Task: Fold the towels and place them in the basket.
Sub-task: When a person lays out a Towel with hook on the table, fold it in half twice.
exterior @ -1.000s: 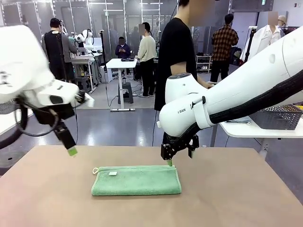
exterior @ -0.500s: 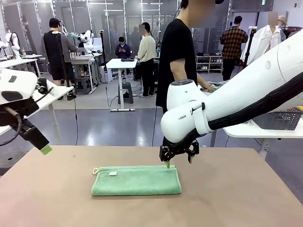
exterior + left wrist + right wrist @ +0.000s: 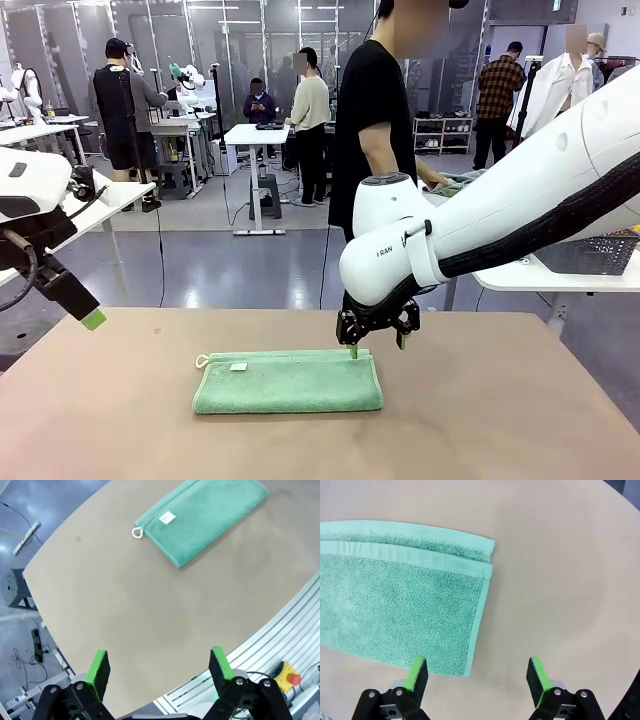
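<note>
Folded mint-green towel flat on table

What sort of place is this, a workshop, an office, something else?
Most likely a robotics lab or test hall. A big white robot arm reaches over a brown table with a folded green towel; behind it, people stand at white desks in an open hall with glass partitions.

Bare table all round the towel; right gripper over its far corner
</note>
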Robot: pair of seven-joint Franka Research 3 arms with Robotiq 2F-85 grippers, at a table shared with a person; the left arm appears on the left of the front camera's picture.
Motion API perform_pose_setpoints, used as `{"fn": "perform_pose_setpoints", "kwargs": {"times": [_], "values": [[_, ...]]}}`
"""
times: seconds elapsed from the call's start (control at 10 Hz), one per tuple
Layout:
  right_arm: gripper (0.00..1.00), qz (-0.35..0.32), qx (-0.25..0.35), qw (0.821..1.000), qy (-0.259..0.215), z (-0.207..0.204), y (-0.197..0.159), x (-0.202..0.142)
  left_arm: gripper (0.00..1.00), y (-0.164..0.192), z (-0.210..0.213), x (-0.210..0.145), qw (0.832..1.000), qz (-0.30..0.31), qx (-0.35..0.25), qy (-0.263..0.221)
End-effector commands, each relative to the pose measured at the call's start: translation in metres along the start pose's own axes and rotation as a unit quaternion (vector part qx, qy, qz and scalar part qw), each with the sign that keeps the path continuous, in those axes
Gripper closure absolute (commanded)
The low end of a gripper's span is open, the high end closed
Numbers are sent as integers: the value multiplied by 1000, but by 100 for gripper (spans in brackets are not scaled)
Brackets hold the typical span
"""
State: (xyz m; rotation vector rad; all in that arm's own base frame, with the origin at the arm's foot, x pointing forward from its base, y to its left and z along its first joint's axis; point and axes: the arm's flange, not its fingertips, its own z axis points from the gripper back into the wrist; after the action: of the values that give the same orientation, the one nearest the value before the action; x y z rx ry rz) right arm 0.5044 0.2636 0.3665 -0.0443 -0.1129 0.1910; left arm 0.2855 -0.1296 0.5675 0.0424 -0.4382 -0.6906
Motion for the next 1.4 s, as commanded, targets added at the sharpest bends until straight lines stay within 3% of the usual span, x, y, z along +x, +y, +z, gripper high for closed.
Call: {"fn": "perform_pose_setpoints", "kwargs": {"times": [0.0, 0.1, 0.4, 0.7, 1.1, 1.2, 1.3], "values": [[0, -8, 2, 1000, 12, -9, 2, 2, 0, 0, 1, 4, 1000, 4, 4, 2], [0, -23, 3, 1000, 21, -19, 4, 5, 0, 0, 0, 0, 1000, 0, 0, 0], [0, -44, 13, 999, 28, -42, 4, 8, 0, -8, 77, 1, 1000, 7, 19, 1], [0, -48, 30, 998, 41, -57, 5, 7, 0, -9, 147, -4, 998, 42, -44, 1], [0, -57, 42, 997, 43, -69, 0, 9, 0, -13, 204, 4, 997, 70, -28, -35], [7, -58, 47, 996, 44, -71, -3, 8, 0, -15, 216, 6, 995, 78, -25, -49], [28, -60, 49, 996, 45, -73, -4, 6, 0, -18, 227, 5, 995, 80, -17, -55]]}}
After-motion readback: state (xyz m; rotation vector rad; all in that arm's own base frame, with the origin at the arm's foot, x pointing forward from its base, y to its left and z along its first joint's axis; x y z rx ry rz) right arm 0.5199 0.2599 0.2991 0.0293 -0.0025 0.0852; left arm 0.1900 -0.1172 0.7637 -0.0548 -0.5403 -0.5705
